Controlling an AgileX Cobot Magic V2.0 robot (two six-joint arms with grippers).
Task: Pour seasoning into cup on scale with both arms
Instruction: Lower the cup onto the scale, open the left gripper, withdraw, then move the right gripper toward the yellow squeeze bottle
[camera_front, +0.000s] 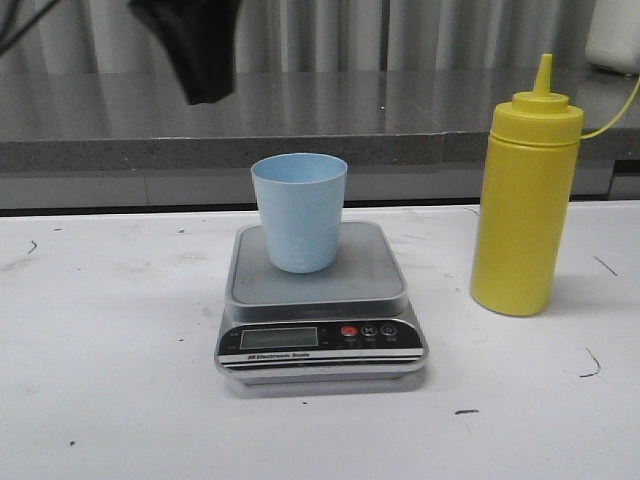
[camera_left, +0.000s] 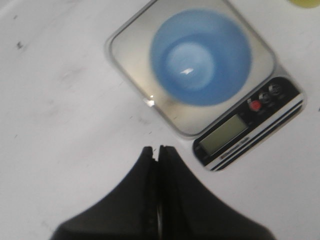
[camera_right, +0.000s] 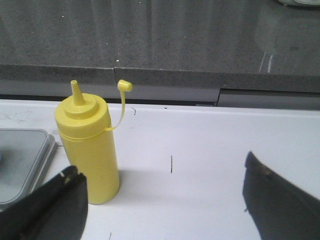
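The pale blue cup stands upright and empty on the silver-grey scale at the table's middle; both show from above in the left wrist view, cup on scale. The tall yellow seasoning bottle stands upright to the right of the scale, its tethered cap off the nozzle; it also shows in the right wrist view. My left gripper is shut and empty, high above the table near the scale's front left; part of it shows at the top of the front view. My right gripper is open wide, empty, short of the bottle.
White table with small dark marks. A grey counter ledge runs along the back. A corner of the scale lies beside the bottle in the right wrist view.
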